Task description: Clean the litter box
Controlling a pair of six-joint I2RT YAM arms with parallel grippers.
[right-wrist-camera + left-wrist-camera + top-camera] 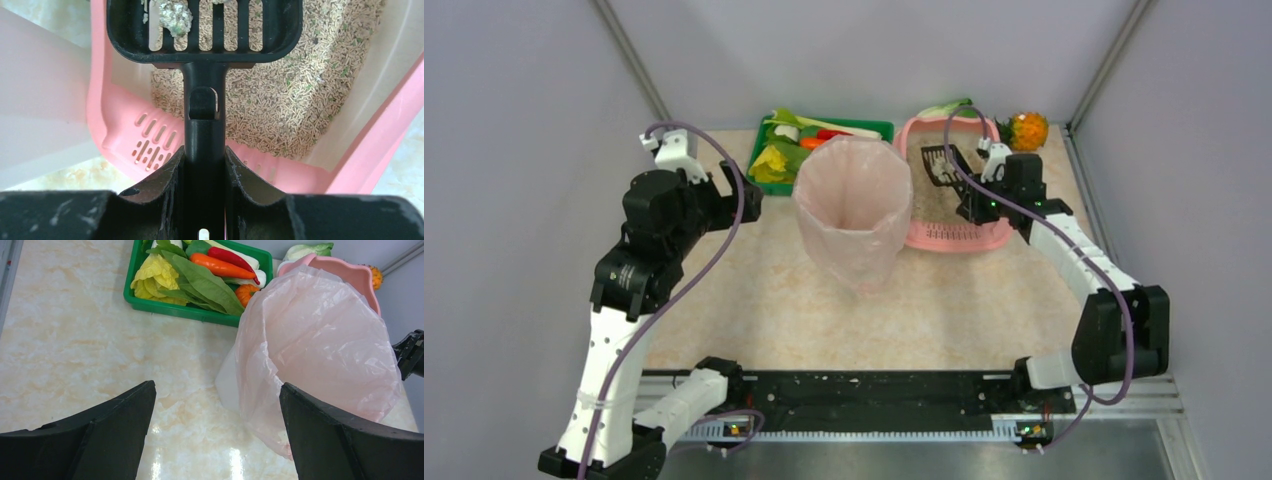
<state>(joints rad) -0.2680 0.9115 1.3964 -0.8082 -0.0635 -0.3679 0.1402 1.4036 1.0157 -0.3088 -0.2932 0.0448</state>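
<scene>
While the litter box point(934, 240) sits on the counter point(774, 300) in the upper right of the overhead frame, its long axis running up and down the picture with the grate point(152, 142) at the lower end, my right end effector point(202, 165) hangs directly over it. It is clamped on the handle of a black scoop point(202, 30), whose slats carry a pale clump point(176, 15) above the litter point(280, 110). A bin point(854, 200) stands just beside the box, toward frame left, so I judge the coming move to be a lift over the bin's rim, then a sideways carry that way. My left end effector point(217, 386) is spread wide, further left beyond the bin, well apart from the box; my right arm is much the nearer.
</scene>
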